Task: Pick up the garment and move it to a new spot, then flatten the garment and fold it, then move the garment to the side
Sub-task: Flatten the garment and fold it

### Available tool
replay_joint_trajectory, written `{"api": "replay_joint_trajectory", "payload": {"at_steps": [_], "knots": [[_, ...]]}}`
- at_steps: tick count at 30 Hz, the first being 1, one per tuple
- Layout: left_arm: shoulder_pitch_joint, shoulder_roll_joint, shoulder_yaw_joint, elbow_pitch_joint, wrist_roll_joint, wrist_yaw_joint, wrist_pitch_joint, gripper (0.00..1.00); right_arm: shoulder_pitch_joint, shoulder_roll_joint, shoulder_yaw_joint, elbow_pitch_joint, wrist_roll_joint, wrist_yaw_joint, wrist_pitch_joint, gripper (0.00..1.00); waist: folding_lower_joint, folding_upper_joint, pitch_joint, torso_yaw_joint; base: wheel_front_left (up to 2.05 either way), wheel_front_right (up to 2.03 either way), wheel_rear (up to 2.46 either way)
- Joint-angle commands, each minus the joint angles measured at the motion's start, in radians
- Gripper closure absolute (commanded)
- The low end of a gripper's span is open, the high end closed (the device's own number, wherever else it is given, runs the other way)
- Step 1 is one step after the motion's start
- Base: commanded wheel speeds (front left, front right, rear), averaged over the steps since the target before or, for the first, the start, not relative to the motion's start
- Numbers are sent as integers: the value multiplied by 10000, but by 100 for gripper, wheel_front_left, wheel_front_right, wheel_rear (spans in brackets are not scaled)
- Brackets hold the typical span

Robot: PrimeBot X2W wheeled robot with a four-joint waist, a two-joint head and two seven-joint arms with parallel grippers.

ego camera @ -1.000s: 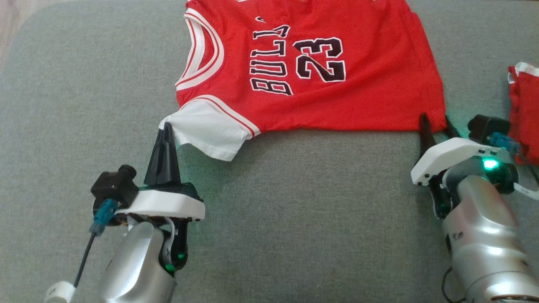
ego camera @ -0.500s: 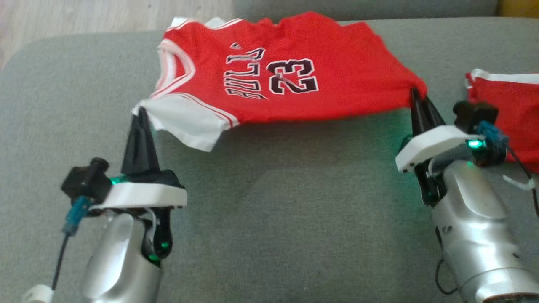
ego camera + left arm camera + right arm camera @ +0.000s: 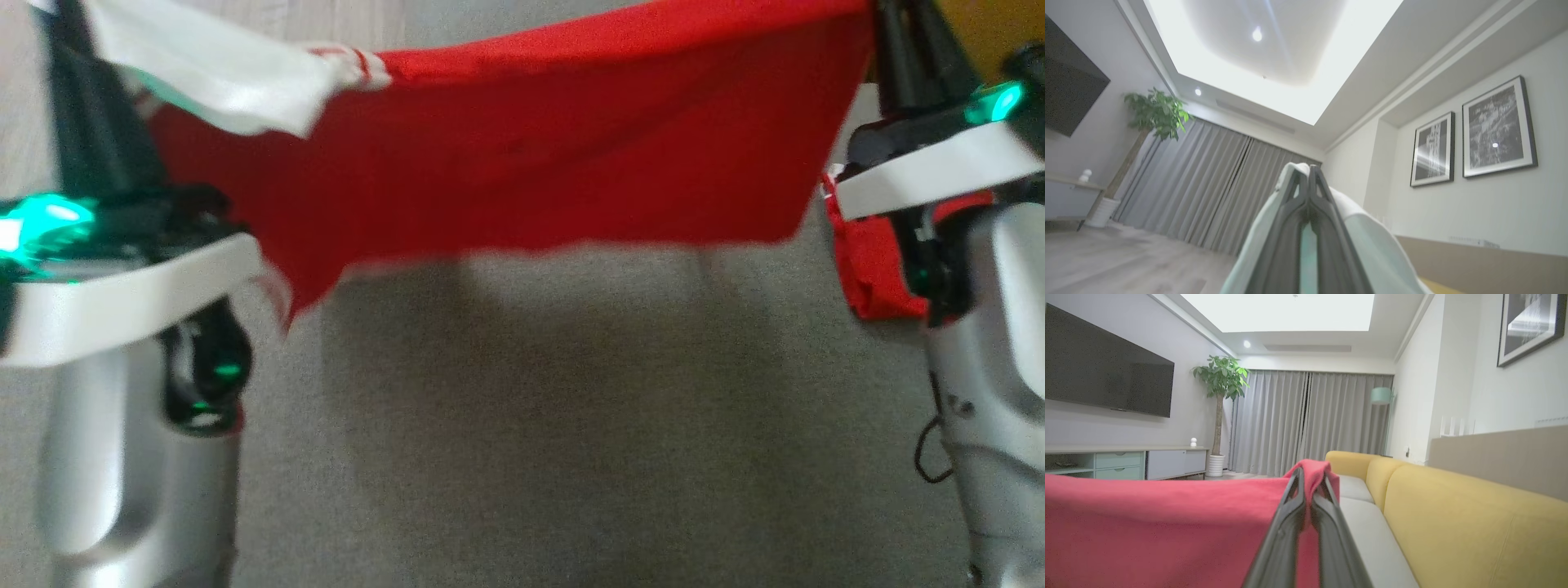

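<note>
The garment (image 3: 522,155) is a red jersey with white sleeves, hanging stretched in the air above the grey cushion (image 3: 531,425). At the head view's top left, my left gripper (image 3: 61,16) is shut on its white sleeve (image 3: 212,77). In the left wrist view that gripper (image 3: 1308,173) pinches white cloth (image 3: 1367,228) against a background of ceiling. My right gripper (image 3: 894,16) is shut on the red hem corner at the top right. Its fingertips (image 3: 1310,473) clamp a fold of the red cloth (image 3: 1167,526) in the right wrist view.
A second red piece of clothing (image 3: 873,261) lies on the cushion beside my right forearm. A yellow sofa (image 3: 1453,510) stands to the right in the right wrist view. Farther off are a TV, a potted plant (image 3: 1220,384) and grey curtains.
My right gripper closed on the hem corner. Both arms then lifted the jersey off the cushion, so it now hangs between them. The head camera has shifted too.
</note>
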Motion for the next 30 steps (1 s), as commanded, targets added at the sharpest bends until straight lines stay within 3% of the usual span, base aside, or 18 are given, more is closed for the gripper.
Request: {"api": "replay_joint_trajectory", "payload": {"at_steps": [1,5,9,14,17,21,26,30], "knots": [[-492,371,470,-841,141,186,198,100,42,-61,71,-1014,61,-7,357,100,1,-1,-115,-109,0,0,0],[-734,540,610,-2343,160,537,886,100,427,-136,-292,-3017,-33,-7,1334,100,1,-1,-74,-166,0,0,0],[-970,749,693,-2969,230,839,1645,100,682,-149,-553,-4092,-212,-7,2043,100,1,-1,139,-164,0,0,0],[-1838,1310,636,-2285,302,830,2735,100,459,-55,-811,-4371,-283,-7,2739,100,1,-1,950,-104,0,0,0],[-2697,1598,609,-982,102,572,3134,100,-375,-281,-450,-3571,-252,-7,2873,100,1,-1,1657,-45,0,0,0],[-4266,1953,575,1552,19,251,3360,100,-2300,-519,86,-1571,-156,-7,2735,100,1,-1,2707,81,0,0,0],[-6926,2196,685,4378,256,13,2336,100,-5248,-566,409,1468,-336,-7,1719,100,1,-1,3509,270,0,0,0],[-8403,2119,671,5812,261,-223,1515,100,-6994,-376,207,3391,-861,-7,530,100,1,-1,3741,366,0,0,0]]}}
